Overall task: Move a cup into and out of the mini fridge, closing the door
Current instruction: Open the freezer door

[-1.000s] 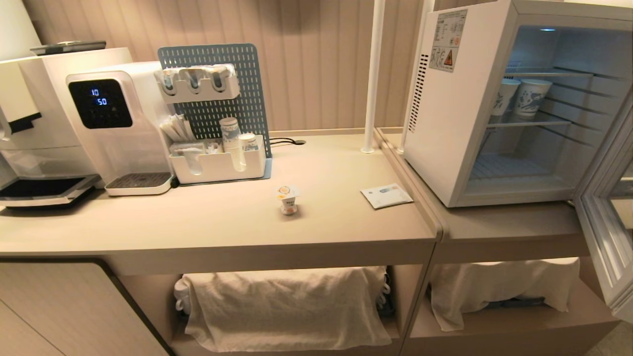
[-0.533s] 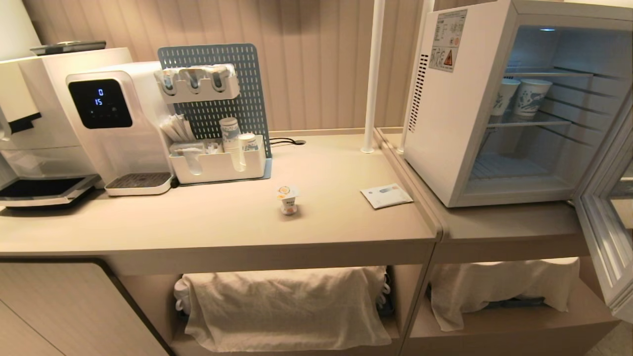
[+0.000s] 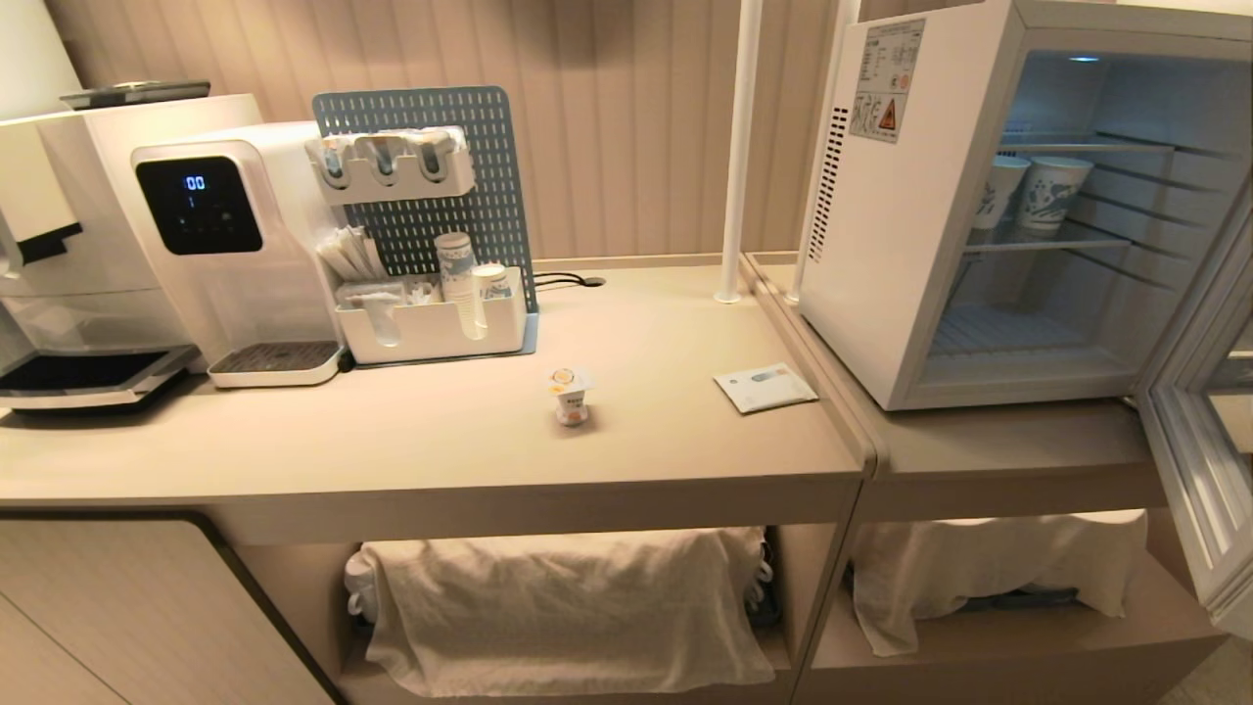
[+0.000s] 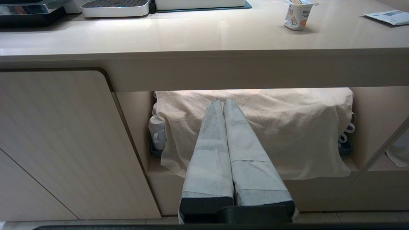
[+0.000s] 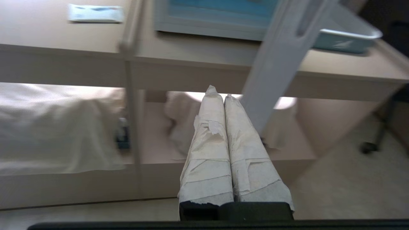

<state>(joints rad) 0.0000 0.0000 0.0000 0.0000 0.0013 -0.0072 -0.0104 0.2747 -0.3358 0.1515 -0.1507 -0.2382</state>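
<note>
The small white cup (image 3: 570,395) with orange marks and a square foil lid stands on the beige counter, also seen in the left wrist view as the cup (image 4: 297,16). The white mini fridge (image 3: 886,225) sits on the lower counter to the right, lit inside, its glass door (image 3: 1199,460) swung wide open; the door (image 5: 281,60) crosses the right wrist view. Neither arm shows in the head view. My left gripper (image 4: 223,101) is shut and empty, low before the cloth-covered shelf. My right gripper (image 5: 217,92) is shut and empty, below the counter edge near the door.
Two tall patterned paper cups (image 3: 1033,193) stand on the fridge's wire shelf. A water dispenser (image 3: 230,245), a pegboard organiser (image 3: 431,235) and a flat sachet (image 3: 764,387) are on the counter. Cloth-covered items (image 3: 568,607) fill the shelves beneath. A white pole (image 3: 739,147) rises beside the fridge.
Only the digits on the water dispenser's screen have changed; the cup, fridge and door stand as before in the head view.
</note>
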